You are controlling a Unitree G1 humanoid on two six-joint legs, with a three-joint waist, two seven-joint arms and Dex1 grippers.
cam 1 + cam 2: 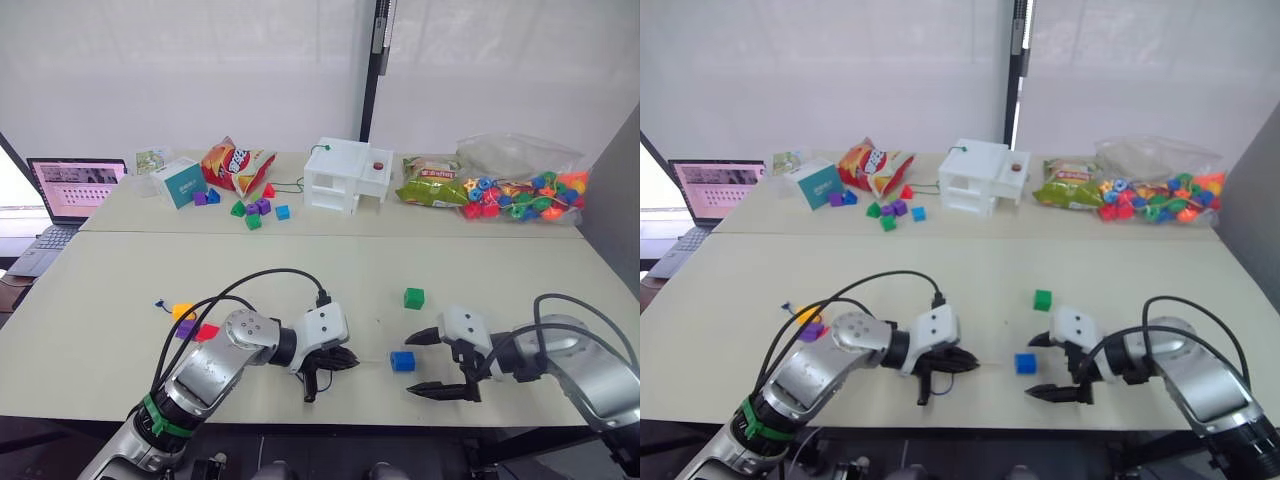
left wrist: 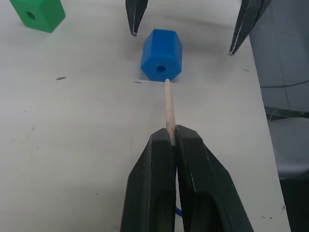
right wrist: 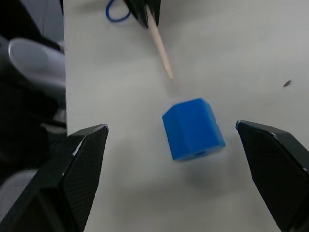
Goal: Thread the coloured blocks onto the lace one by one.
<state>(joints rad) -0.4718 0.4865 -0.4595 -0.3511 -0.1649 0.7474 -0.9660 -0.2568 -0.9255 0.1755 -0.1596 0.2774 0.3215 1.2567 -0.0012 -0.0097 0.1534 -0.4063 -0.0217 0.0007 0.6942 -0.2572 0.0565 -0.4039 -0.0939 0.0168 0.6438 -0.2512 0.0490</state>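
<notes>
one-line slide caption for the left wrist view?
Left pincer, shut on the lace's pale tip, aims it at the blue block's hole; the open right pincer flanks the block.

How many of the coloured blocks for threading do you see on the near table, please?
5: blue block between the grippers, green block behind it, and yellow, purple and red blocks clustered beside the left arm.

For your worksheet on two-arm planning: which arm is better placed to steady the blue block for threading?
Right: its open claw straddles the blue hexagonal plastic block, while the left claw is shut on the lace's pale stiff tip.
</notes>
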